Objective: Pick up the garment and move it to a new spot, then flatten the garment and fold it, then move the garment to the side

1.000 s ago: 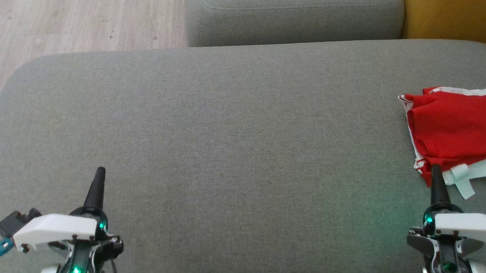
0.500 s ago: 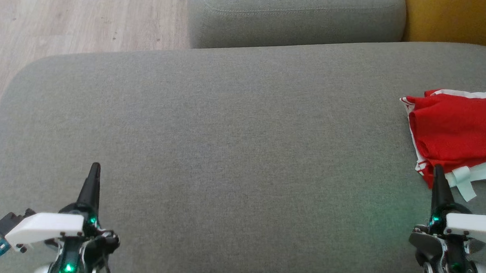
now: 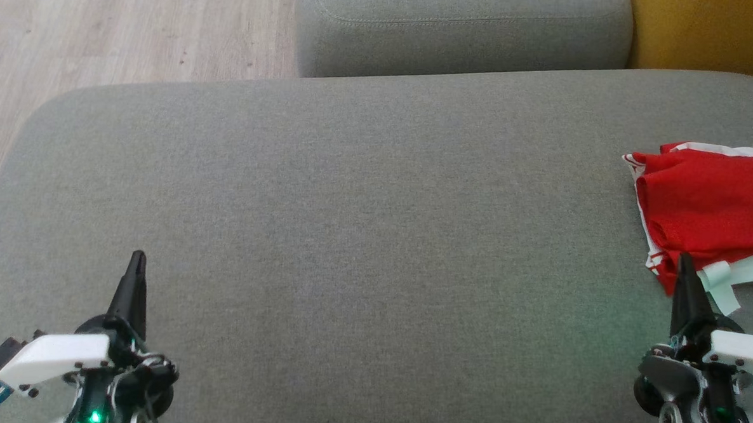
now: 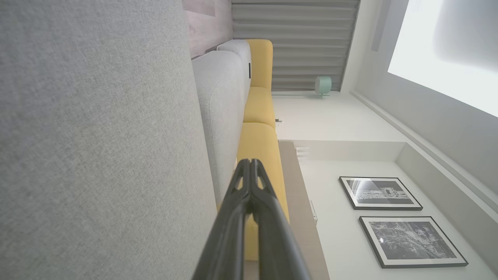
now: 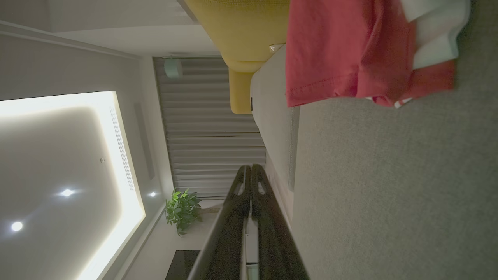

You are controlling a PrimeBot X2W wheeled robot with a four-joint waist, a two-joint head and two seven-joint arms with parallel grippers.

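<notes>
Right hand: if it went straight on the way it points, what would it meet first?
Likely the near edge of the red garment, just past the right hand; it may instead skim beside it, depth unclear.

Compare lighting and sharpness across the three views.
Head view: even daylight, slightly soft, a green tint on the cushion near the right gripper. Left wrist view: bright, the ceiling panel blown out to white. Right wrist view: dim, the panel glaring, the garment dull red.
</notes>
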